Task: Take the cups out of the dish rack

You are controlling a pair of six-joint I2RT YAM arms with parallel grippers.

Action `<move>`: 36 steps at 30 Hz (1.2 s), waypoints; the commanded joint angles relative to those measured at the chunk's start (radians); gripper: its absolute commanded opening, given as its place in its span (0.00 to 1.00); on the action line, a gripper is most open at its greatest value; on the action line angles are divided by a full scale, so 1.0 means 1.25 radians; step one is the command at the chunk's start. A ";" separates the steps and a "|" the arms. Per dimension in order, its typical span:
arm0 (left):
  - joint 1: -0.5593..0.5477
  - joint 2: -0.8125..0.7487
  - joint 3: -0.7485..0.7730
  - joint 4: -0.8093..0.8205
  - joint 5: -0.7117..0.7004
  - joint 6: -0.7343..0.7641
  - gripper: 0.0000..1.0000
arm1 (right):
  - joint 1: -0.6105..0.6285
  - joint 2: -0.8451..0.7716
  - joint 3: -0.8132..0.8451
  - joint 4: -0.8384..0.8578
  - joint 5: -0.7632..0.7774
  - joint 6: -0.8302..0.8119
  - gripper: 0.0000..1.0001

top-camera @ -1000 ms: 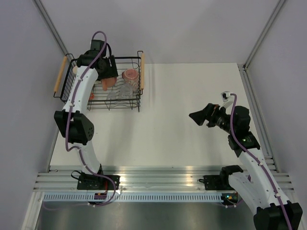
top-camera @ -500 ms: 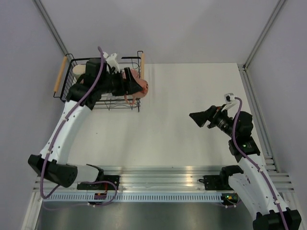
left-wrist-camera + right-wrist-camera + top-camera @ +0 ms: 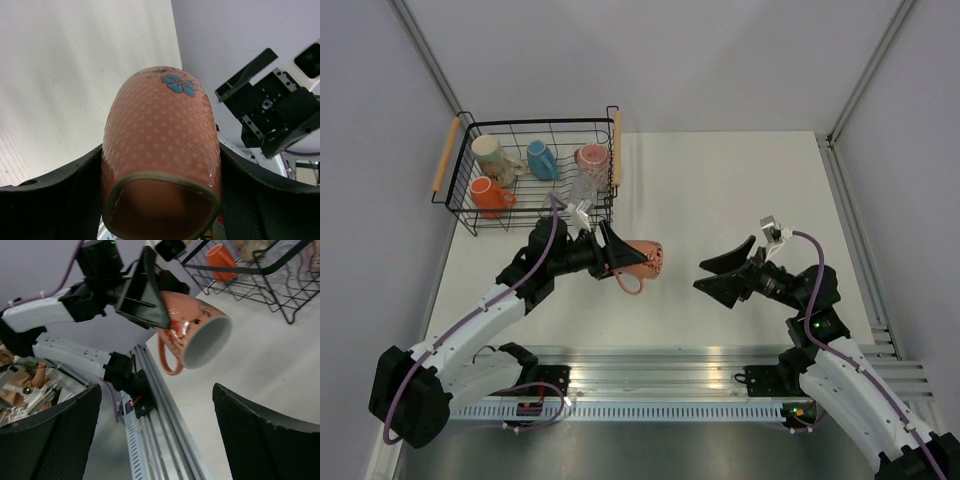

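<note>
The left arm (image 3: 480, 320) runs from its base at the lower left of the top view up toward mid-frame. Its tool (image 3: 616, 256) points right, with both fingers clamped on the sides of a pink patterned cup (image 3: 646, 260). The right arm (image 3: 840, 370) comes up from the lower right, and its tool (image 3: 702, 277) faces left, jaws spread wide, gripping nothing.

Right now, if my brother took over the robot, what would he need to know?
Left end effector: shut on the pink floral mug, held sideways over the table, outside the dish rack.
Right end effector: open, empty, facing that mug.
Done: none set down yet.
Left: place this mug, then unload the cream mug, blue mug, orange mug, pink cup, clear glasses.
</note>
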 commanded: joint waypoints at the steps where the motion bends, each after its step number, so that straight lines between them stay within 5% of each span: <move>1: -0.018 -0.026 -0.084 0.337 0.008 -0.195 0.02 | 0.093 0.016 -0.013 0.109 0.004 0.014 0.93; 12: -0.047 0.029 -0.173 0.548 0.027 -0.290 0.02 | 0.230 0.158 0.010 0.063 0.137 -0.103 0.89; 26: -0.089 0.063 -0.254 0.579 0.028 -0.312 0.02 | 0.298 0.288 0.067 0.090 0.231 -0.178 0.87; 29: -0.103 0.082 -0.262 0.601 0.015 -0.326 0.02 | 0.311 0.324 0.077 0.114 0.229 -0.177 0.74; 36: -0.149 0.163 -0.254 0.696 0.003 -0.361 0.02 | 0.340 0.358 0.085 0.139 0.219 -0.180 0.13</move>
